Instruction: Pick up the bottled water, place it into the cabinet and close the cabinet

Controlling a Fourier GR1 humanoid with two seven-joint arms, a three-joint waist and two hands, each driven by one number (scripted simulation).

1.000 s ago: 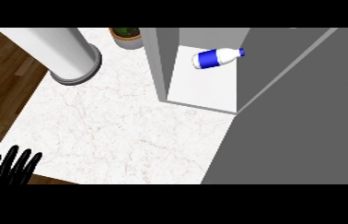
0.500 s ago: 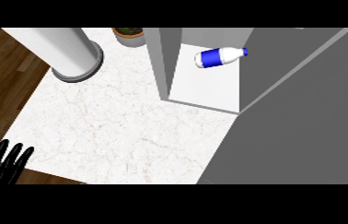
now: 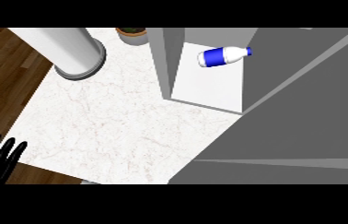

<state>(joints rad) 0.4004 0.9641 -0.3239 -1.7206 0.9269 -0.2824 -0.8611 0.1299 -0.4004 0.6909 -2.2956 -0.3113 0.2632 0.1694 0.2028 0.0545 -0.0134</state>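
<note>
Bottle: bottle point(image 3: 223, 56) lies on its side on the white floor of the cabinet point(image 3: 170, 57), far right of the scene, cap pointing right; nothing touches it.
Cabinet door: door point(image 3: 299, 117) stands open, a broad grey panel across the near right, overhanging the worktop point(image 3: 115, 121).
Left robot hand: left robot hand point(image 3: 9, 154) shows at the near left edge, fingers straight and pointing up, released, grasping nothing; resting, well apart from bottle and door.
Right robot hand: in no view, so I cannot tell its state.
Done, as judged: pick-up and placing look finished, since the bottle is inside the cabinet and free of either hand.
Left, as judged: closing the door; no hand is on it or near it in this view.
Next move calls for: a hand brought to the door's free edge, then a swing toward the cabinet front; the bottle sits far enough in that it should not block the door.
Bystanders: plant pot point(image 3: 132, 35) at the far edge and a pale cylinder point(image 3: 71, 48) at far left, both apart from the cabinet.
Change from earlier frames: left robot hand has slid a little further off the left edge, with less of it showing; door panel now reaches further left across the near worktop; bottle shows no clear change, apart from a slight shift of the whole view.
</note>
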